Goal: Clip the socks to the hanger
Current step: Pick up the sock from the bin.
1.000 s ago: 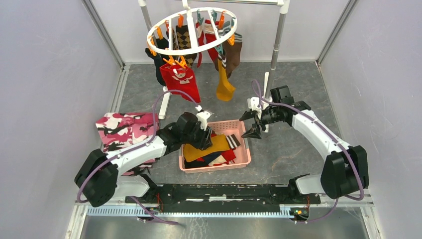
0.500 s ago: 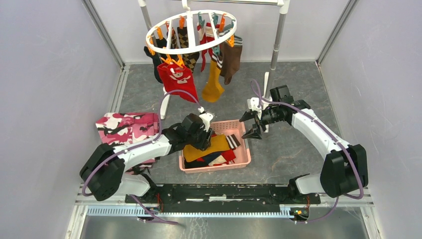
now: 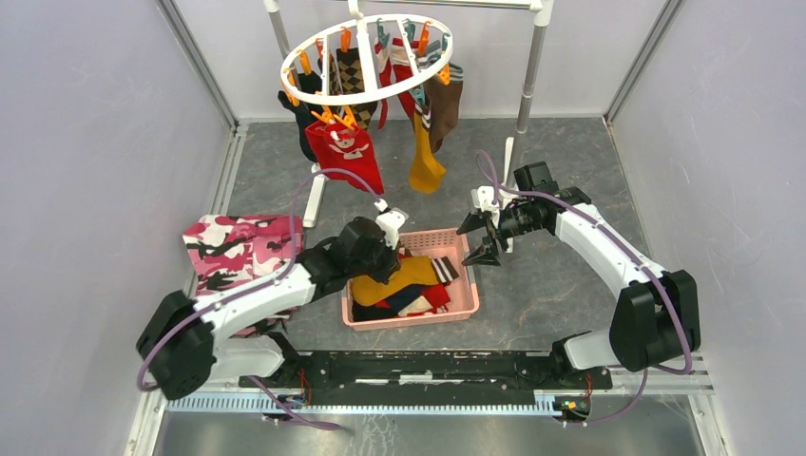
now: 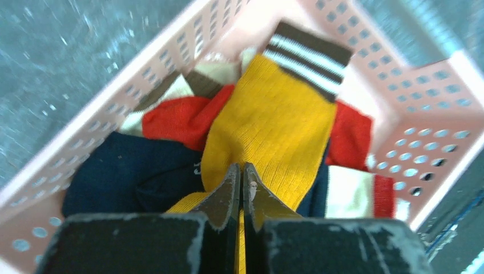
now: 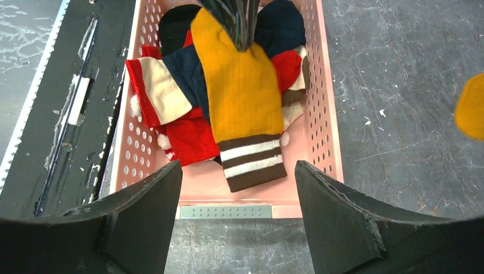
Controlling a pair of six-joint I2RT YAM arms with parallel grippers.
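Your left gripper (image 4: pixel 242 174) is pressed together, pinching the middle of a mustard yellow sock with a brown-and-white striped cuff (image 4: pixel 274 114). The sock lies on other socks (image 4: pixel 177 117) in the pink perforated plastic basket (image 4: pixel 399 103). Your right gripper (image 5: pixel 237 170) hangs spread wide above the basket's edge. The white round plastic hanger (image 3: pixel 365 57) hangs well apart.

basket (image 3: pixel 411 321): pink perforated plastic, sitting mid-floor
camo cloth (image 3: pixel 238 249): pink-white-black, lying just left of basket
rack (image 3: pixel 532 68): pale poles, way back
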